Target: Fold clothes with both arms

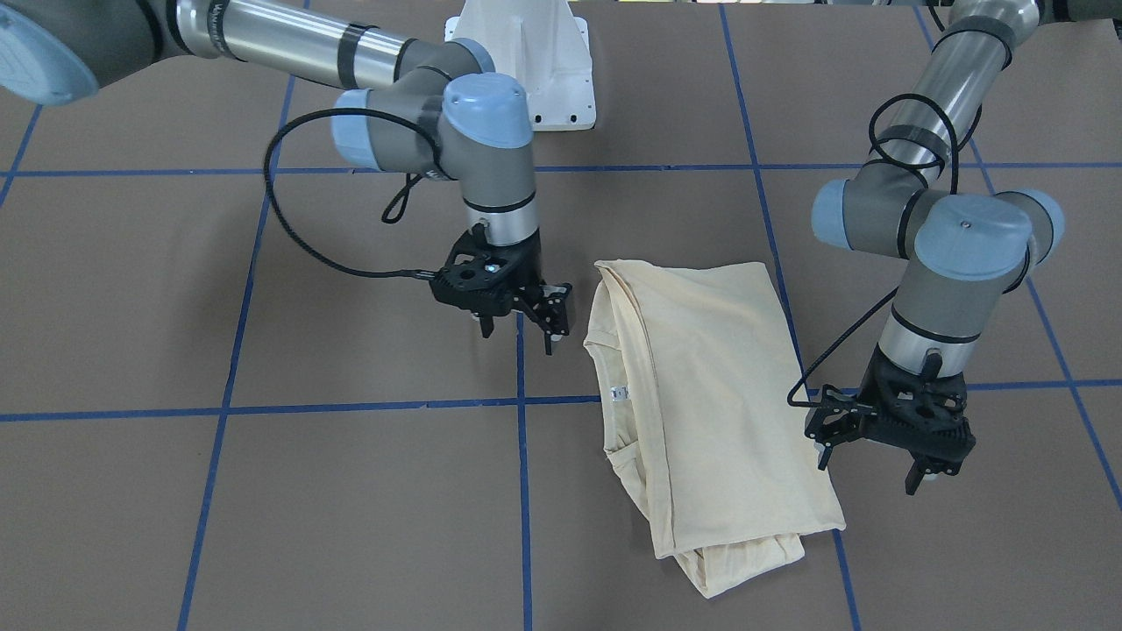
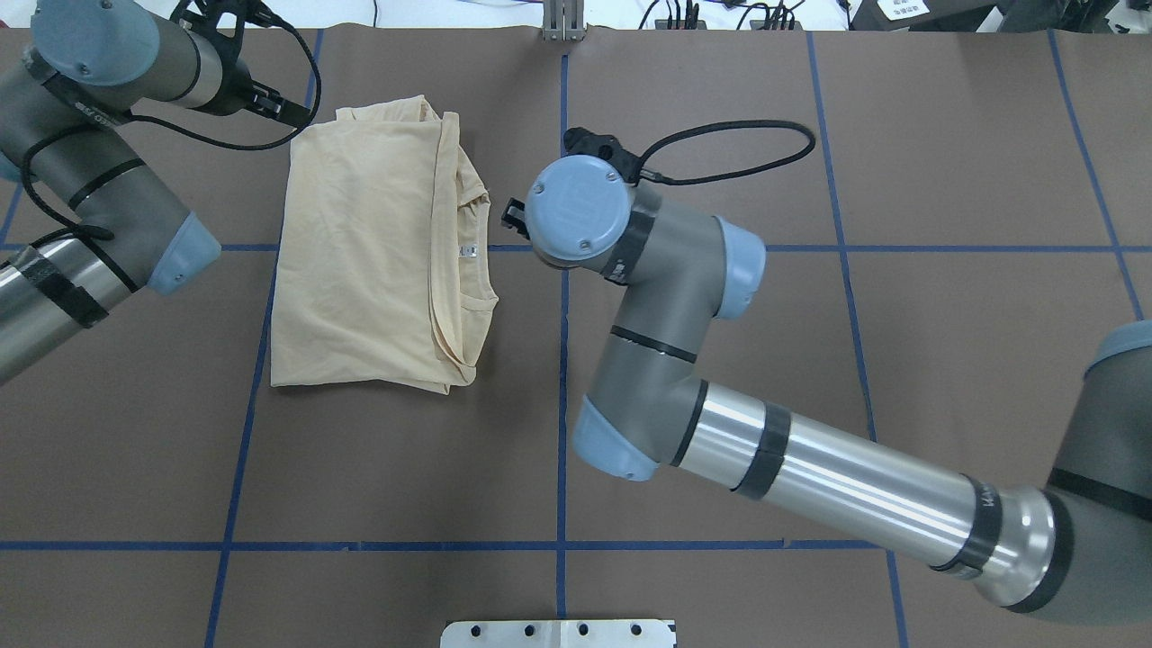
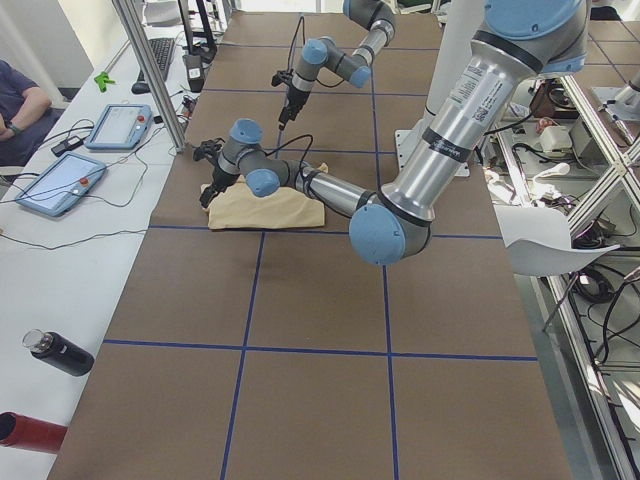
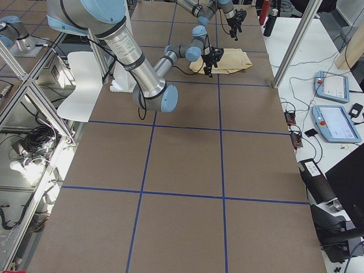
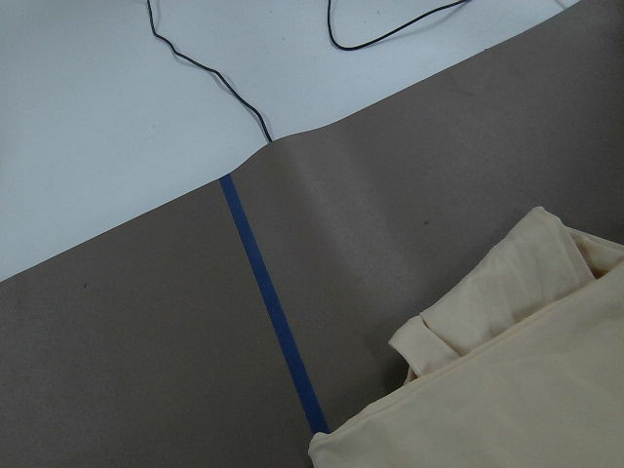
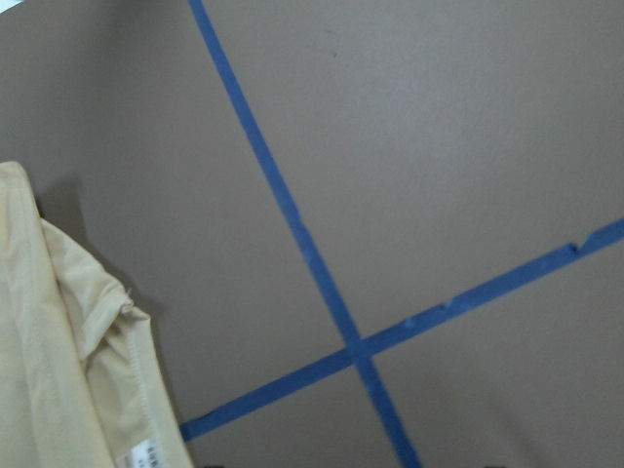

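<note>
Exterior front-facing: we saw the T-shirt folded flat on the table, between both grippers. We logged the right gripper spread, empty, just beside the collar, and the left gripper spread, empty, near the opposite edge. Overhead exterior: the T-shirt lay left of centre, neck label showing.

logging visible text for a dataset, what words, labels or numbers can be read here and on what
No text here can be read outright.
Small white neck label on the folded cream-yellow shirt: dark print, too small to read.
Lettering along the left arm's silver tube: too blurred to read.
</note>
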`<action>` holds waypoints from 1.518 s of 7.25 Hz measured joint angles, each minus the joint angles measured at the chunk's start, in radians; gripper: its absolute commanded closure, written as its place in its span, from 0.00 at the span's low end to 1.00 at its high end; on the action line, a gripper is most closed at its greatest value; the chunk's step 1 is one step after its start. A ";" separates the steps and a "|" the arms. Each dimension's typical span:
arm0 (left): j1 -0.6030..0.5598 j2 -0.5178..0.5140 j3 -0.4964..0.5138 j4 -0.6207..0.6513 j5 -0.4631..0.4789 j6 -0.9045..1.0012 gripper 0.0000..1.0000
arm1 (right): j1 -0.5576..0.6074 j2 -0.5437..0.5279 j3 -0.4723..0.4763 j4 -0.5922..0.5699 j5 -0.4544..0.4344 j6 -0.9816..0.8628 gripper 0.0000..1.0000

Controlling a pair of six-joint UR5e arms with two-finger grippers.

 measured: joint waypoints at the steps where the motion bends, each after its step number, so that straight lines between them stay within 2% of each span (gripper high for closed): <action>1: 0.000 0.011 -0.010 0.000 0.000 -0.004 0.00 | -0.031 0.068 -0.079 0.002 -0.024 0.054 0.45; 3: -0.001 0.019 -0.016 0.000 -0.001 -0.006 0.00 | -0.072 0.133 -0.168 0.007 -0.069 0.091 0.45; 7: -0.001 0.025 -0.017 -0.001 0.000 -0.006 0.00 | -0.096 0.167 -0.271 0.027 -0.108 0.088 0.45; 9: -0.001 0.029 -0.017 -0.001 0.000 -0.006 0.00 | -0.102 0.170 -0.306 0.057 -0.120 0.087 0.52; 10: -0.001 0.029 -0.017 -0.001 0.000 -0.006 0.00 | -0.104 0.173 -0.316 0.065 -0.123 0.087 0.60; 11: -0.001 0.030 -0.017 -0.001 0.000 -0.006 0.00 | -0.108 0.175 -0.321 0.067 -0.125 0.087 0.87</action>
